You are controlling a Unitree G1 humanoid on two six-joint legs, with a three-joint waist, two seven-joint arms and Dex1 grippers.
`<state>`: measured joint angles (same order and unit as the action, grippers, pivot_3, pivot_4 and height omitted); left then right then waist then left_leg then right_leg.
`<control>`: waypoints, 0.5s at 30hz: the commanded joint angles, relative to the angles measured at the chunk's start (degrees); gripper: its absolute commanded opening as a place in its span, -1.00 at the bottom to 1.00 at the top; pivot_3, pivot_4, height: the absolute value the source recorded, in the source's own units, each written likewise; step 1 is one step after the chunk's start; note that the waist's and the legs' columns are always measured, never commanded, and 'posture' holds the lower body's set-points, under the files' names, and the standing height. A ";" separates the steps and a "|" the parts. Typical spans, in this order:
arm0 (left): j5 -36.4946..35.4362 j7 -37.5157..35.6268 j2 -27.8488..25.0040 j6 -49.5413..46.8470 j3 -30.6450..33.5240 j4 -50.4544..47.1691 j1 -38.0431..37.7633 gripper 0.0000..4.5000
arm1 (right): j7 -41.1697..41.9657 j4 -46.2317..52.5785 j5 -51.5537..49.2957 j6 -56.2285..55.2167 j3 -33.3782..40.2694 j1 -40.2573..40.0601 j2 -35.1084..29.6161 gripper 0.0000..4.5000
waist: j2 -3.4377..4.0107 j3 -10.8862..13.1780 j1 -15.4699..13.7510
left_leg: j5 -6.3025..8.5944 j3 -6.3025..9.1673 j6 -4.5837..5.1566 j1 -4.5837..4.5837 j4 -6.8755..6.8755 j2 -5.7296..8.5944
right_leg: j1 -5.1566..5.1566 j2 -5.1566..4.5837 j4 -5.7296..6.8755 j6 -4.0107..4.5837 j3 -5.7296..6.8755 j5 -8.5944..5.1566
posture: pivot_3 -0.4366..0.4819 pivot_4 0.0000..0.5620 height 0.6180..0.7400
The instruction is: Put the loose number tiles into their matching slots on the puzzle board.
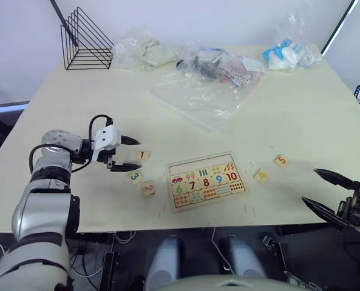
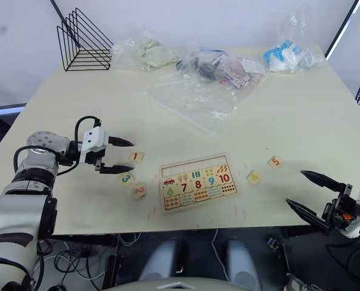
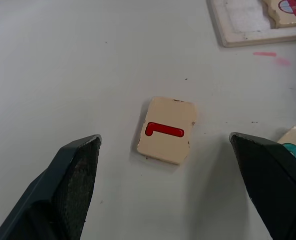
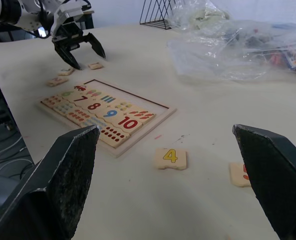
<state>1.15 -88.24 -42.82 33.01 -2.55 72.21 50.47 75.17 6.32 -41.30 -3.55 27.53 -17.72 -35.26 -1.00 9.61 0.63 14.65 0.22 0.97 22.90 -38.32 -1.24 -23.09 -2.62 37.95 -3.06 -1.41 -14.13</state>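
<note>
Bench (image 1: 301,103): we see the whole job laid out on its near half; clear plastic bags (image 1: 204,91) and a black wire rack (image 1: 85,39) sit at the far side, well apart from the work.

Puzzle board (image 1: 206,180): it lies flat near the front edge, between our two arms. Its lower rows are filled, with 6, 7, 8, 9 and 10 and the picture pieces in place.

Empty slots (image 1: 195,164): the top row is bare pale wood, so we judge that half of the number set is not yet placed.

Left hand (image 1: 126,153): released, fingers spread wide with nothing between them, hovering just beside the 1 tile; the wrist view frames that tile between the two fingers (image 3: 75,175).

Right hand (image 1: 326,192): also released and empty, raised above the bench's front edge, well apart from the board.

Loose tiles, left: the 1 tile (image 1: 142,155), the 3 tile (image 1: 134,177) and the 2 tile (image 1: 148,188) lie near one another just left of the board.

Loose tiles, right: the 4 tile (image 1: 261,176) and the 5 tile (image 1: 280,160) lie to the board's right.

Progress: we count five tiles left and none in hand, so we judge the task about half done, with the 1 tile likely first.
</note>
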 commanded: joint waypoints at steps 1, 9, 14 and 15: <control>1.73 3.23 0.12 0.57 -0.06 0.93 1.40 0.95 | -0.44 2.06 -1.42 -0.37 1.94 -0.10 0.00 1.00 | 0.00 0.00 -0.07 | 0.00 0.01 0.00 0.00 0.00 0.00 | 0.00 0.00 0.00 0.00 0.00 0.00 | -0.05 -0.47 1.00; 2.64 6.66 1.00 -1.51 0.51 2.00 2.00 0.95 | -0.63 2.10 -1.61 -0.54 2.17 -0.06 -0.23 1.00 | 0.01 -0.01 -0.17 | 0.00 0.02 0.00 -0.02 -0.01 0.00 | 0.01 0.00 0.04 0.00 0.01 0.00 | -0.05 -0.47 1.00; 2.45 5.04 1.38 -2.29 0.63 2.01 1.64 0.95 | 0.02 1.72 -1.85 -0.74 2.26 -0.05 -0.42 1.00 | 0.02 -0.01 -0.21 | 0.00 0.02 0.00 -0.02 -0.02 0.01 | 0.01 0.00 0.04 0.00 0.01 0.00 | -0.05 -0.47 1.00; 2.28 4.38 1.46 -2.55 0.72 2.00 1.54 0.71 | 0.12 1.63 -1.87 -0.79 2.28 -0.04 -0.43 1.00 | 0.02 -0.01 -0.22 | 0.00 0.02 0.00 -0.02 -0.02 0.01 | 0.01 0.00 0.04 0.00 0.01 0.00 | -0.05 -0.47 1.00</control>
<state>3.09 -83.48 -41.57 31.30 -2.14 73.50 51.78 74.85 6.75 -41.98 -3.75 27.70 -17.70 -35.27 -0.98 9.59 0.41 14.65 0.24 0.97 22.88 -38.34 -1.23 -23.08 -2.62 37.99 -3.06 -1.41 -14.13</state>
